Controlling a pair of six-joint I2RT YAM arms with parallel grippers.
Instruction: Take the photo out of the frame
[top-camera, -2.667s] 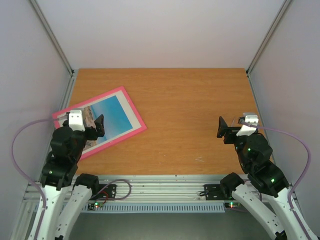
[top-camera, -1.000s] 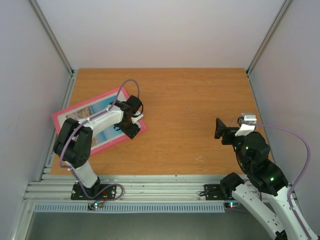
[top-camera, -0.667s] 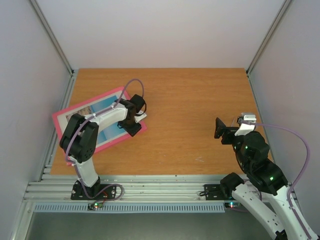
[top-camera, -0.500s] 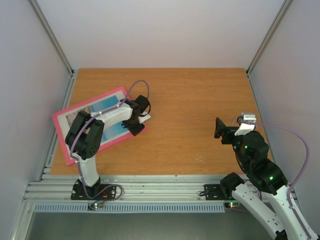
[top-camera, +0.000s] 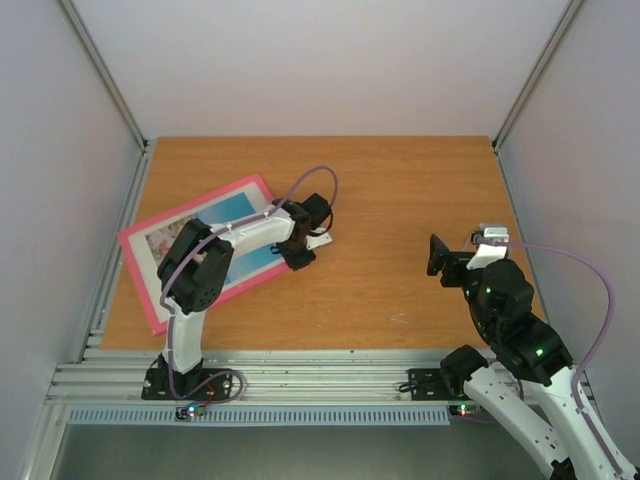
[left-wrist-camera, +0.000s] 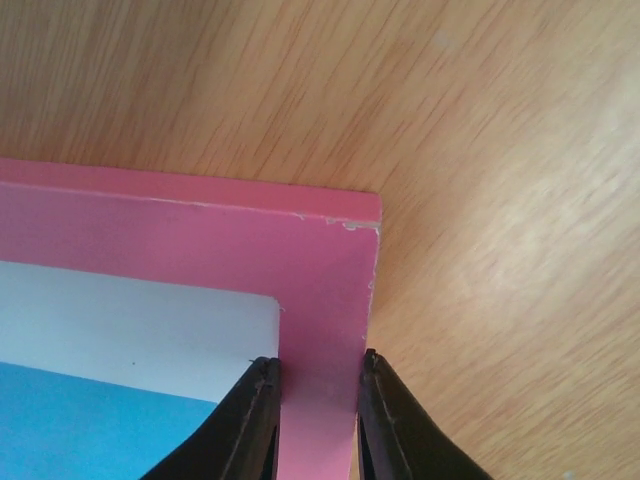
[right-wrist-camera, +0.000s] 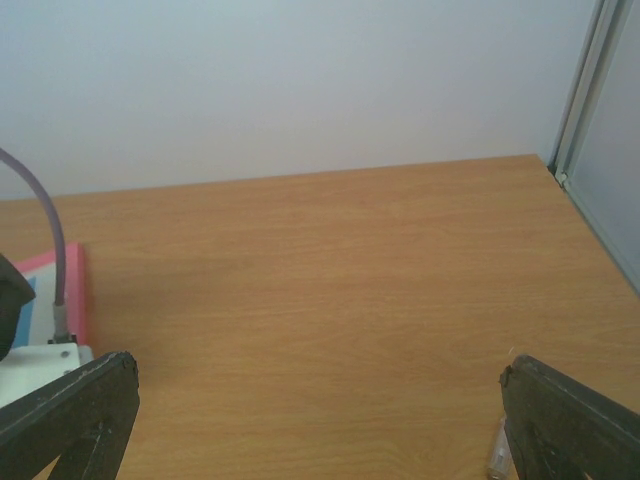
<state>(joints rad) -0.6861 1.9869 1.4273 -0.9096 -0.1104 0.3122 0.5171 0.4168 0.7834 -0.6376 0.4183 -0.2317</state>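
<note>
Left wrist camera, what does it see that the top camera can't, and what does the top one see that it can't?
Only the left wrist view shows the left pincer closed on the pink frame near its chipped corner. Only the top view shows the whole frame lying tilted on the table, and the right pincer open, far off to the side. Both show the frame, its white mat and the blue photo.

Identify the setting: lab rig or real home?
Probably a lab test cell, not a home: wooden tabletop boxed in by plain white panels, aluminium rail along the near edge, one pink frame as prop.
</note>
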